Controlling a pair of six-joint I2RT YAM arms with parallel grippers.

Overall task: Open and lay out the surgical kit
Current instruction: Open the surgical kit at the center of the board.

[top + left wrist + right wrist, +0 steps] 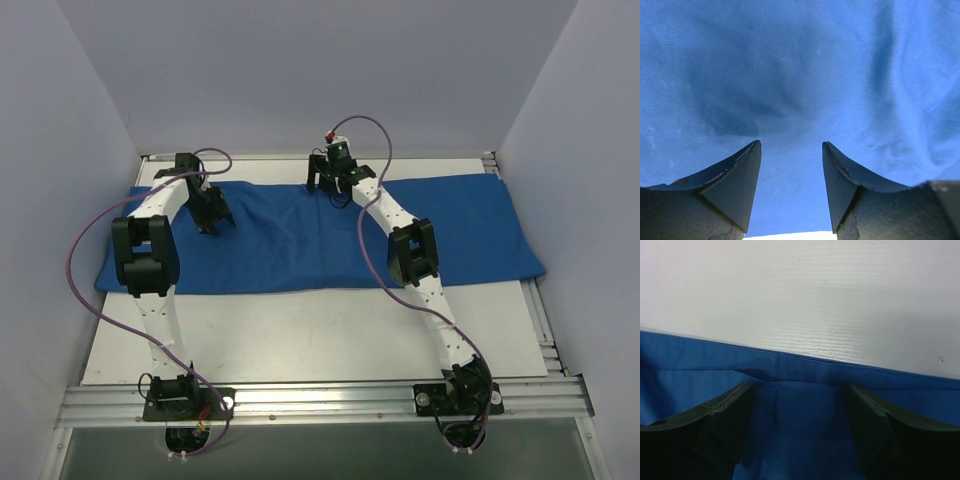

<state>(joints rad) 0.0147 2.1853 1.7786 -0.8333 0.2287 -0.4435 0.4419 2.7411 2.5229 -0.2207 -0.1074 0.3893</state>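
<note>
The surgical kit shows only as a large blue cloth wrap (300,245), spread in a long band across the far half of the white table (300,330). My left gripper (213,222) hangs over the cloth's left part. In the left wrist view it (791,145) is open, with wrinkled blue cloth (790,65) below and nothing between the fingers. My right gripper (327,185) sits at the cloth's far edge near the middle. Seen from the right wrist it (800,386) is open, fingers either side of the hemmed cloth edge (800,365), close over the fabric.
White walls enclose the table on the left, back and right. An aluminium rail (320,400) carries both arm bases at the near edge. Purple cables (85,270) loop off each arm. Bare white tabletop (800,295) lies just beyond the cloth's far hem.
</note>
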